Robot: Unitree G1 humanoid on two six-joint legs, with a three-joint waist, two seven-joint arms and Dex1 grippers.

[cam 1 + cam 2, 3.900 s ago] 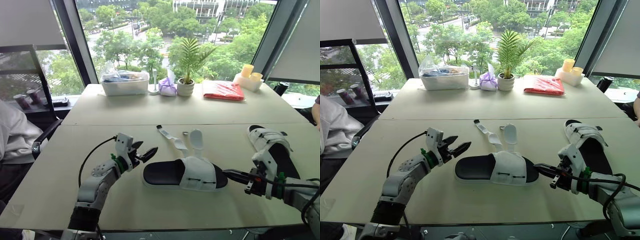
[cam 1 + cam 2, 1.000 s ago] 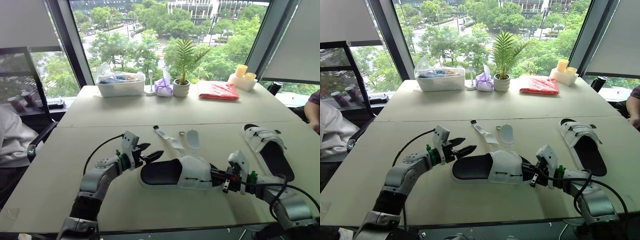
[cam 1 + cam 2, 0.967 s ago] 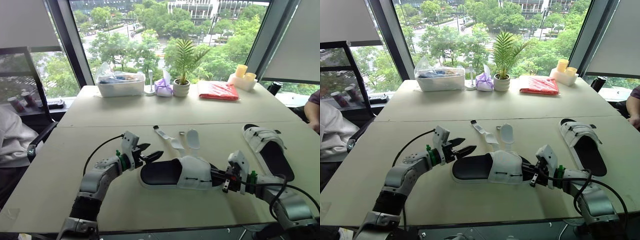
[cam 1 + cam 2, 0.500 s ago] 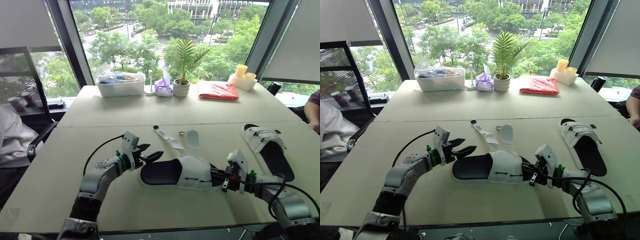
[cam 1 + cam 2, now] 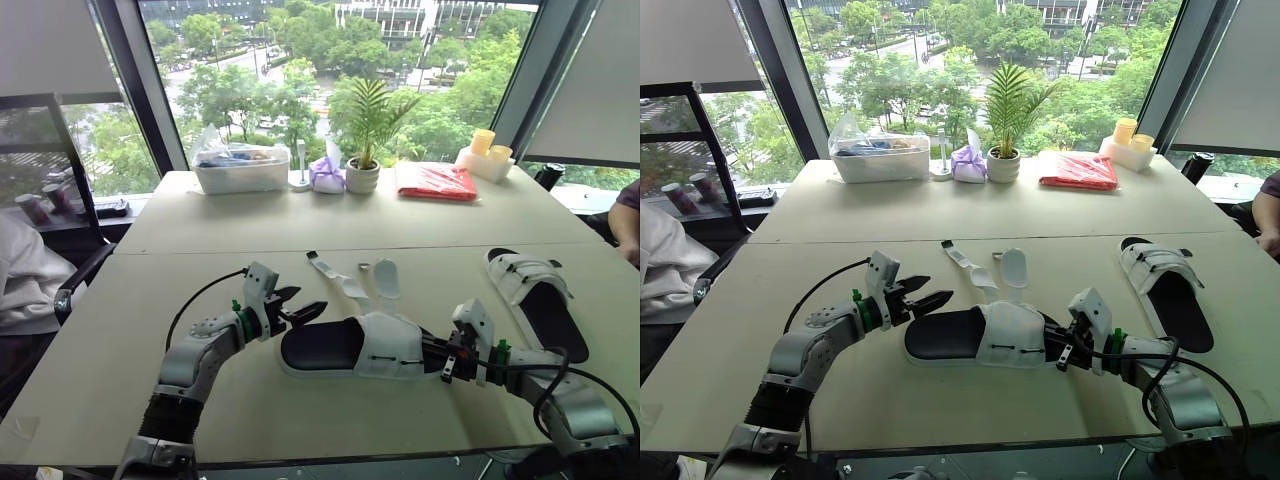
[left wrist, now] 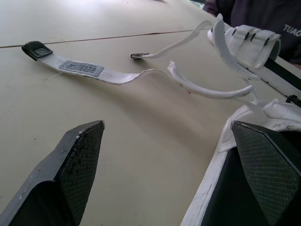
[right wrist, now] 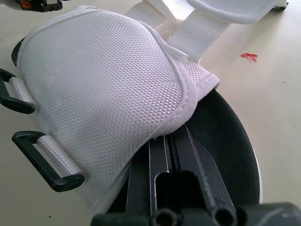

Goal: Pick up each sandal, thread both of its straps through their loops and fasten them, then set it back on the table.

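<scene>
Pickup of the near sandal [image 5: 365, 346] is the step in hand, as I judge it: neither strap is threaded, and the shoe lies flat on the table [image 5: 200, 230] at the middle of its near half, heel to the left and toe to the right.

The left gripper [image 5: 308, 300] hovers at the heel end with its fingers [image 6: 80, 155] spread wide and nothing between them; one finger sits over the bare table, the other at the sandal's rim. The right gripper [image 5: 432, 352] comes in low from the toe end. Its fingers are pressed narrow, almost together, lying on the black footbed with their tips tucked under the white upper, and nothing is visibly pinched between them.

The long strap [image 5: 340, 278] and the wide strap [image 5: 388, 278] trail loose on the table just beyond the sandal's far side. The black loops [image 7: 47, 165] on the upper stand empty. The other sandal [image 5: 535, 295] rests well apart at the right, with its straps lying across the upper.

Next, the sandal needs a firm hold. The left fingers should probably close on the heel rim so the shoe can be lifted and steadied, freeing the right gripper to reach for a strap end. A slack hold could let the sole slide.
</scene>
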